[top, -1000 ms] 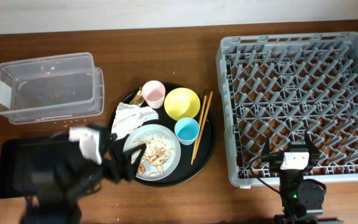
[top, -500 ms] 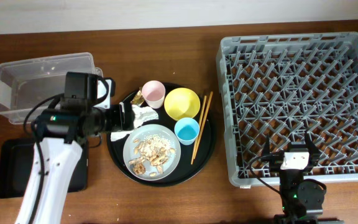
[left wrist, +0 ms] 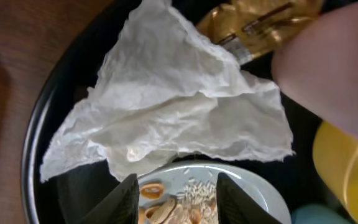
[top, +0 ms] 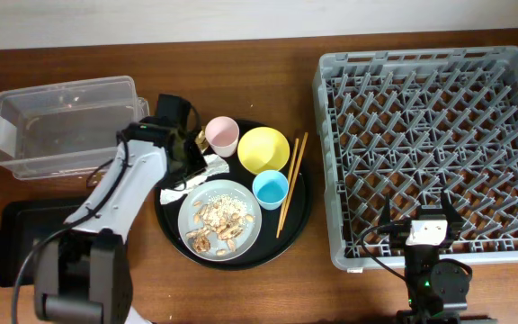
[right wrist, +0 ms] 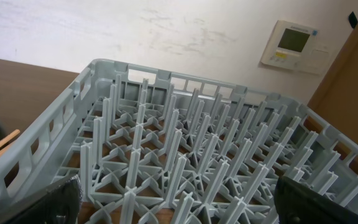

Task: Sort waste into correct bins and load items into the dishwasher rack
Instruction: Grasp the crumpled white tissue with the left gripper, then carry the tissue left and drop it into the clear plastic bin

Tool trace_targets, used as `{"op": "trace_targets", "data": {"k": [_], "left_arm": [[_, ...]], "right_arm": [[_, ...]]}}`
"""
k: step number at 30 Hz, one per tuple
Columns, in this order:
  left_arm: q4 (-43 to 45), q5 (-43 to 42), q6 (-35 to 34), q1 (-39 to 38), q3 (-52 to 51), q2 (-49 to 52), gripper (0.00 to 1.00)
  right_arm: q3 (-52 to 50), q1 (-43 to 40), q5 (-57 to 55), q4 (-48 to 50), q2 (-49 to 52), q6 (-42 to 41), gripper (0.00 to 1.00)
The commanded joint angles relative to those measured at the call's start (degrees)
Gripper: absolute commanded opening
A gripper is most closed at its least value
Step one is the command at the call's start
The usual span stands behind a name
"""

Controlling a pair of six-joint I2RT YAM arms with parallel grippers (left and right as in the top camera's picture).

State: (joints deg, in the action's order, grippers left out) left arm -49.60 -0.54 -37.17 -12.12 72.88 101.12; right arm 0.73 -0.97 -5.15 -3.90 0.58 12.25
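The crumpled white napkin (left wrist: 166, 106) lies on the round black tray, between the gold-brown wrapper (left wrist: 253, 25) and the grey plate (top: 220, 218) of food scraps (top: 218, 220) and rice. My left gripper (left wrist: 179, 202) hovers low over the napkin's near edge. Its jaws are partly apart, and only the plate shows between them. The pink cup (top: 222, 135), yellow bowl (top: 263, 149), light-blue cup (top: 271, 189) and chopsticks (top: 290, 184) also sit on that tray. My right gripper (right wrist: 188, 202) stands wide open at the near edge of the dishwasher rack (top: 430, 153), holding nothing.
The clear plastic box (top: 66, 126) stands at the back left. The shallow black rectangular tray (top: 21, 238) lies in front of it, partly under my left arm. The round black tray (top: 299, 216) sits mid-table, close to the rack's left wall.
My left arm swung down and across to the napkin on the round tray, and its jaws have narrowed. The right arm has not moved.
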Motion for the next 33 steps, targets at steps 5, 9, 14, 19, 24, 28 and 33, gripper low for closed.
{"op": "trace_targets", "data": {"k": [5, 9, 14, 19, 24, 28, 33], "left_arm": [[3.37, 3.58, -19.41, -1.75, 0.35, 10.69, 0.40], [5.20, 3.56, -19.39, -1.75, 0.35, 11.21, 0.36], [2.89, 3.56, -19.30, -1.75, 0.37, 9.81, 0.01], [-4.98, 3.56, -19.12, -1.75, 0.37, 2.64, 0.01], [-9.05, 3.37, -18.91, -1.75, 0.37, -2.25, 0.02], [-9.22, 3.34, -18.91, -1.75, 0.37, -2.27, 0.01], [-10.12, 3.37, -18.49, -1.75, 0.37, -5.33, 0.01]], "right_arm": [[-0.42, 0.17, -0.92, -0.22, -0.39, -0.04, 0.99], [-0.42, 0.17, -0.92, -0.22, -0.39, -0.04, 0.99], [-0.42, 0.17, -0.92, -0.22, -0.39, -0.04, 0.99], [-0.42, 0.17, -0.92, -0.22, -0.37, -0.04, 0.99], [-0.42, 0.17, -0.92, -0.22, -0.39, -0.04, 0.99], [-0.42, 0.17, -0.92, -0.22, -0.37, -0.04, 0.99], [-0.42, 0.17, -0.92, -0.22, -0.39, -0.04, 0.99]]}}
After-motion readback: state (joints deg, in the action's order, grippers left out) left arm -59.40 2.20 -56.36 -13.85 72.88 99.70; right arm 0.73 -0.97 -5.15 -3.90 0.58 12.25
